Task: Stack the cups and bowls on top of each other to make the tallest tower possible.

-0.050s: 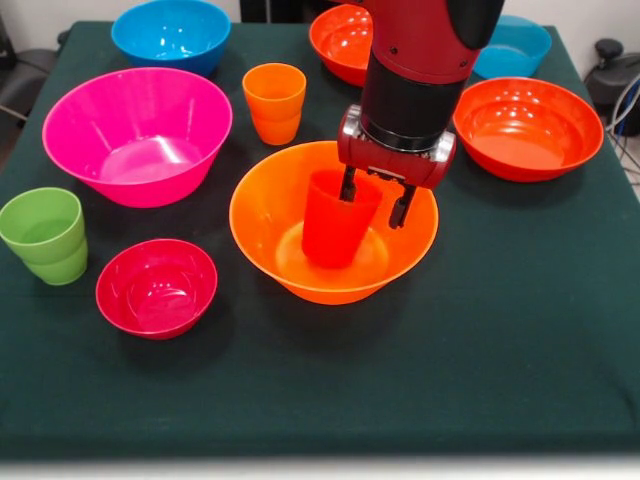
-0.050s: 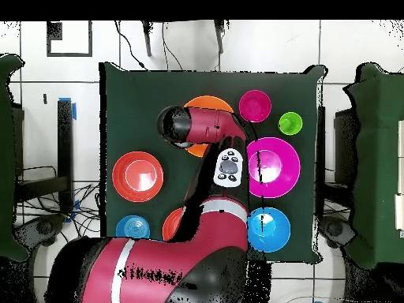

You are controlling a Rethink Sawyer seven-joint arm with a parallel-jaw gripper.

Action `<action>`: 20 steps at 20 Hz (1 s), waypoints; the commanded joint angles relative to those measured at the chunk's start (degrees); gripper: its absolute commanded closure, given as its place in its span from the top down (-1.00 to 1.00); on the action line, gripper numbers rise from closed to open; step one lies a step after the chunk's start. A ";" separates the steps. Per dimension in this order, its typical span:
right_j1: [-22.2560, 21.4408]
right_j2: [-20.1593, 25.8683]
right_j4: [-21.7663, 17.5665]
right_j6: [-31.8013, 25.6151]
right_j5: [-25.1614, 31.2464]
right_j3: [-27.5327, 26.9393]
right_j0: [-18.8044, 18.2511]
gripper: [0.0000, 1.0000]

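The widest orange bowl (image 1: 262, 240) sits mid-table; in the overhead view the same orange bowl (image 2: 211, 105) is partly covered by the arm. A red-orange cup (image 1: 330, 235) leans to the right inside it. My gripper (image 1: 374, 199) hangs over the cup's rim, open, one finger (image 1: 348, 185) at the cup's mouth and the other finger (image 1: 401, 208) outside its right wall. An orange cup (image 1: 274, 102) stands just behind the bowl. A green cup (image 1: 45, 235) is at the left edge. In the overhead view the gripper is hidden under the arm.
Around the middle stand a pink bowl (image 1: 137, 135), a blue bowl (image 1: 170, 33), a small crimson bowl (image 1: 156, 287), a red-orange bowl (image 1: 528, 127) at the right, another red-orange bowl (image 1: 340, 42) at the back and a light blue bowl (image 1: 515, 45) behind the arm.
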 commanded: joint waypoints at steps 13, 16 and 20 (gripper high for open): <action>1.06 7.20 -3.13 -2.66 -0.50 -0.77 0.02 1.00; 0.49 7.12 -3.22 -3.16 0.35 -0.96 0.03 1.00; -1.99 7.36 -3.15 -4.58 2.26 0.34 -0.43 1.00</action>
